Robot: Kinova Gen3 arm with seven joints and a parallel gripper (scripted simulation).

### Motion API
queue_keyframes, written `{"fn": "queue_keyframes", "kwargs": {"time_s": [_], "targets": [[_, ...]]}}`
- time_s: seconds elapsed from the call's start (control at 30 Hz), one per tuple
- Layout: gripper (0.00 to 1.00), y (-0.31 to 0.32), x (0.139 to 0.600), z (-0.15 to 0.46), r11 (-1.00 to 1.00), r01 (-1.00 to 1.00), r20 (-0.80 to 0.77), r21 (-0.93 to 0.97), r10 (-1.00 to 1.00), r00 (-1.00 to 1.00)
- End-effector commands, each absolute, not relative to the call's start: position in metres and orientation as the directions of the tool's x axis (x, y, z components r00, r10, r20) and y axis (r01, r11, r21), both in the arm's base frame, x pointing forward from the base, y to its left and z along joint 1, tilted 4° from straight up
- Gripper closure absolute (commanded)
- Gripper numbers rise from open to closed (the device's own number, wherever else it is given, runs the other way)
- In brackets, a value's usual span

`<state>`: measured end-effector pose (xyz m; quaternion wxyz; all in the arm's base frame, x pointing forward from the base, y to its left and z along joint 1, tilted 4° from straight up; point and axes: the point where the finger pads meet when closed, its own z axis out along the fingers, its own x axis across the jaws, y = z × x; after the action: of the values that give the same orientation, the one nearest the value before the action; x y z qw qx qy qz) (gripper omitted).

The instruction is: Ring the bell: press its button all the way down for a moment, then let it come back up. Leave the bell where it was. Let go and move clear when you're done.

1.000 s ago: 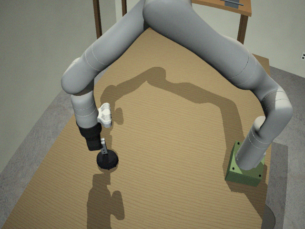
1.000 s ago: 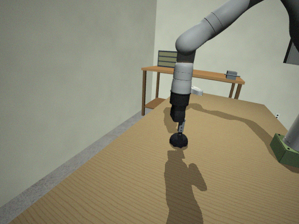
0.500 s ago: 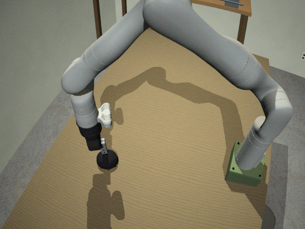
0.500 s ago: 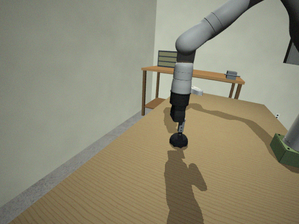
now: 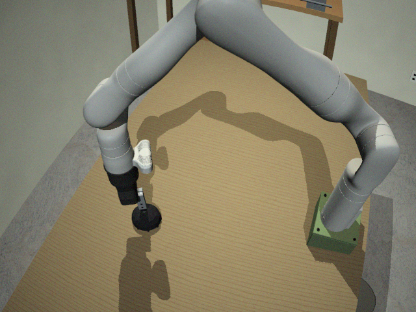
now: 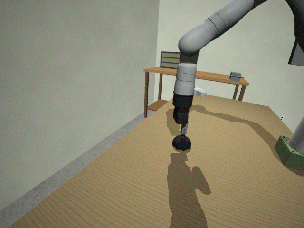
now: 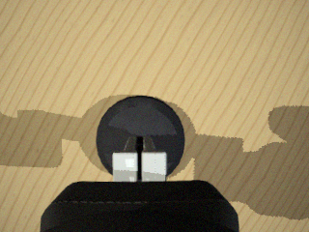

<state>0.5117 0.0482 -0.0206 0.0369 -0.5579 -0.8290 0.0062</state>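
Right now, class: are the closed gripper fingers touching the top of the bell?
Touching. In the exterior view the shut gripper has its fingertips meeting the black bell at its crown, with no gap showing.

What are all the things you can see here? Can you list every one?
bell: one, black, round, on the big table near its left side, right under the gripper
big table: one, light wood, holds the bell and the arm's base
side table: one, brown wood, by the back wall
drawer box: one, grey with tan fronts, on the side table's left end
small grey thing: one, on the side table's right end; too small to name
wall socket: one, white, low on the wall
base: one, green, on the big table's right side
arm: one, light grey, bent over the big table
gripper: one, black with pale fingers, shut, holding nothing, tips down on top of the bell
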Motion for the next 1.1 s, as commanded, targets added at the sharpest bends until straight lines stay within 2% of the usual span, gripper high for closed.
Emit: {"fn": "queue_keyframes", "kwargs": {"time_s": [0.0, 1.07], "targets": [[0.83, 0.048, 0.512, -0.018, 0.377, 0.925, 0.054, -0.051, 0.926, -0.375], [0.83, 0.046, 0.516, 0.045, 0.377, 0.925, 0.054, -0.051, 0.926, -0.375]]}}
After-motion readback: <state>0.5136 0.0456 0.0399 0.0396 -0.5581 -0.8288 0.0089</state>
